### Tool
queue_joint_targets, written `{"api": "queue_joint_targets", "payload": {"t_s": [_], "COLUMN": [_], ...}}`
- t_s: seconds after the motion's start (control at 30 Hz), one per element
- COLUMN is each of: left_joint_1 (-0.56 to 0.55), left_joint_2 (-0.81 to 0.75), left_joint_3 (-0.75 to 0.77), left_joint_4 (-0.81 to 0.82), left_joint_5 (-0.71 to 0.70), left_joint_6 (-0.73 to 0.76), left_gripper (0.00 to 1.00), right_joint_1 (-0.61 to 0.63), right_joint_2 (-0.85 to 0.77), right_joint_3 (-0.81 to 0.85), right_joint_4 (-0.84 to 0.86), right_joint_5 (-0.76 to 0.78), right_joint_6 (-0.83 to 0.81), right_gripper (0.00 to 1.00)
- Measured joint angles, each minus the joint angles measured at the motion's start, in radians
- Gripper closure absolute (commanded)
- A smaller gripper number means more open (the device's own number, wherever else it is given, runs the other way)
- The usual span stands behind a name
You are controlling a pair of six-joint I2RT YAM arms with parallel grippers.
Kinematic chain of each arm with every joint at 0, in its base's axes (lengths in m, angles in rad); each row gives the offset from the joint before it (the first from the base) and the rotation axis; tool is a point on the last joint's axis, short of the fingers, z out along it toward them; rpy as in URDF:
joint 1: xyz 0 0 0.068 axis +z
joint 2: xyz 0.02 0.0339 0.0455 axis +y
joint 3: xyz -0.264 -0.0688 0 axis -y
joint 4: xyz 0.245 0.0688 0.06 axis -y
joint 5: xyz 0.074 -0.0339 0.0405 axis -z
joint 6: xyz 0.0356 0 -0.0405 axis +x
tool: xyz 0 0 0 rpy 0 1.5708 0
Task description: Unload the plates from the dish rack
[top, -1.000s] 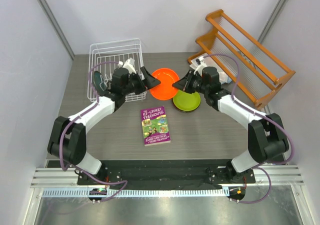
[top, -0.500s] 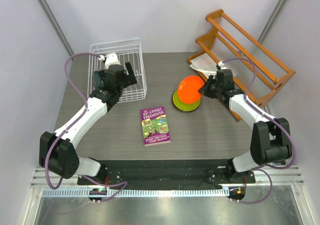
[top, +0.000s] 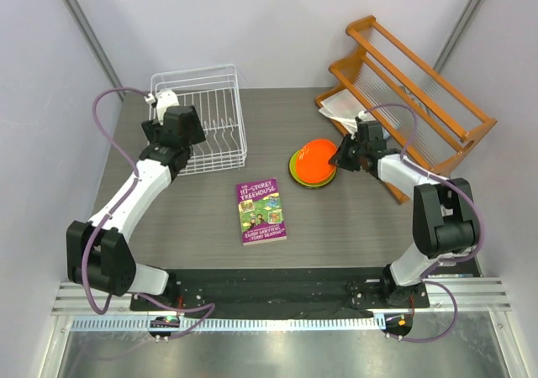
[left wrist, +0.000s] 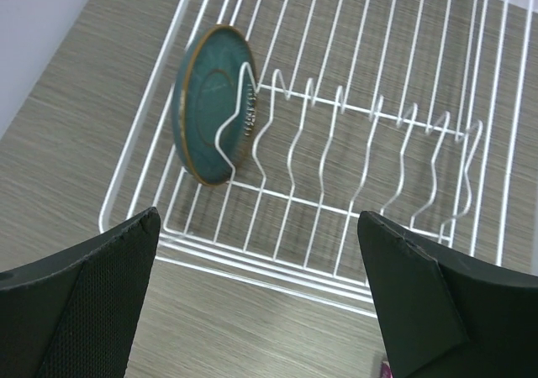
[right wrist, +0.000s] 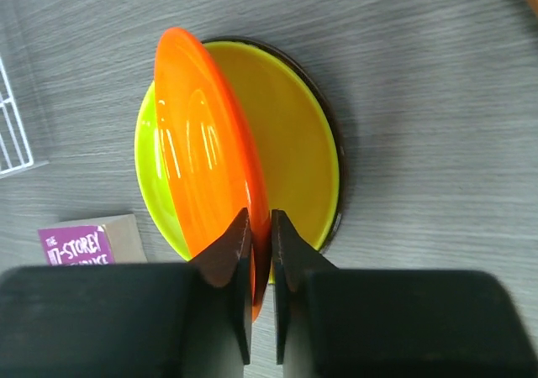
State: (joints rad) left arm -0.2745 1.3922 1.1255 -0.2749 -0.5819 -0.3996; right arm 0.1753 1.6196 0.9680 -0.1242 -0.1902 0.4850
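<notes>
At right of table: pinching orange plate (right wrist: 202, 160) by its rim with right gripper (right wrist: 261, 218), tilted edge-up over green plate (right wrist: 294, 143), stacked on dark-rimmed plate (right wrist: 335, 147). At left: hovering over rack (top: 220, 130) with left gripper (left wrist: 259, 218), fingers wide apart. Below, teal plate (left wrist: 206, 109) upright between end tines.

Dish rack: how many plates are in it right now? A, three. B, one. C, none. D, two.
B: only the teal plate stands between the tines of the dish rack; the orange plate is outside it, in the right gripper.
</notes>
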Motion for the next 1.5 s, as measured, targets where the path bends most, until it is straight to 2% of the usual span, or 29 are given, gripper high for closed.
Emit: {"api": "queue_joint_targets", "payload": {"t_s": [0.1,0.17,0.2,0.4,0.67,1.1,1.33,1.5], "left_joint_1": [0.026,0.040,0.047,0.096,0.120,0.173,0.183,0.198], "left_joint_2": [0.000,0.000,0.000,0.016,0.055,0.139,0.260,0.330], "left_joint_3": [0.000,0.000,0.000,0.000,0.000,0.005,0.069,0.109], "left_joint_4": [-0.003,-0.006,-0.006,-0.006,-0.007,0.014,0.066,0.091], "left_joint_5": [0.002,0.003,0.003,0.020,0.038,0.041,0.034,0.036], "left_joint_6": [0.000,0.000,0.000,-0.004,-0.008,-0.006,0.019,0.015], "left_gripper": [0.01,0.00,0.00,0.00,0.00,0.01,0.15,0.21], "right_joint_1": [0.000,0.000,0.000,0.000,0.007,0.013,0.013,0.013], "right_joint_2": [0.026,0.044,0.049,0.056,0.045,0.036,0.027,0.033], "right_joint_3": [0.016,0.019,0.019,0.035,0.089,0.106,0.105,0.106], "right_joint_4": [0.005,0.004,0.002,-0.042,-0.137,-0.163,-0.160,-0.158], "right_joint_5": [-0.022,-0.030,-0.032,-0.035,0.024,0.071,0.084,0.085], "right_joint_6": [-0.002,-0.004,-0.008,-0.024,-0.084,-0.110,-0.110,-0.109], "right_gripper": [0.59,0.57,0.50,0.29,0.27,0.26,0.27,0.27]}}
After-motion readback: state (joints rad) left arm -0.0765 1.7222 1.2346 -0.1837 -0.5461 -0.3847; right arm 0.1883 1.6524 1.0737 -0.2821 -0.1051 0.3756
